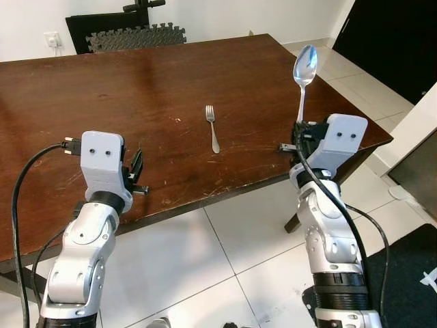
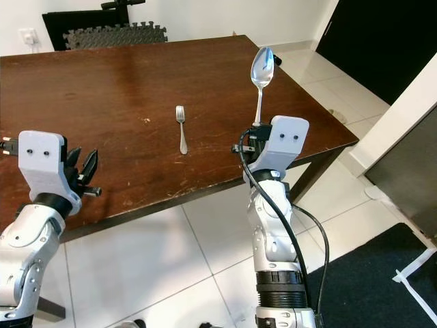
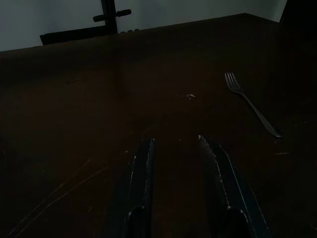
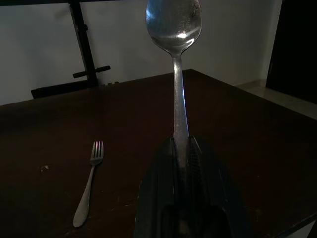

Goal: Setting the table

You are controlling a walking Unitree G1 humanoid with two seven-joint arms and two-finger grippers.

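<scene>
Right gripper (image 4: 181, 148) hides spoon (image 4: 174, 22) handle (partly).

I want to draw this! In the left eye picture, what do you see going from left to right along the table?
Left end effector, open → fork lying on the table → right end effector, holding the spoon upright.

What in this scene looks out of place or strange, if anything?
Little stands out. The spoon stands upright, bowl up, clamped by its handle in the right gripper at the table's near edge. The fork lies alone and flat, tines away from the robot. The tabletop shows light scratches near the open left gripper. Nothing spilled.
</scene>
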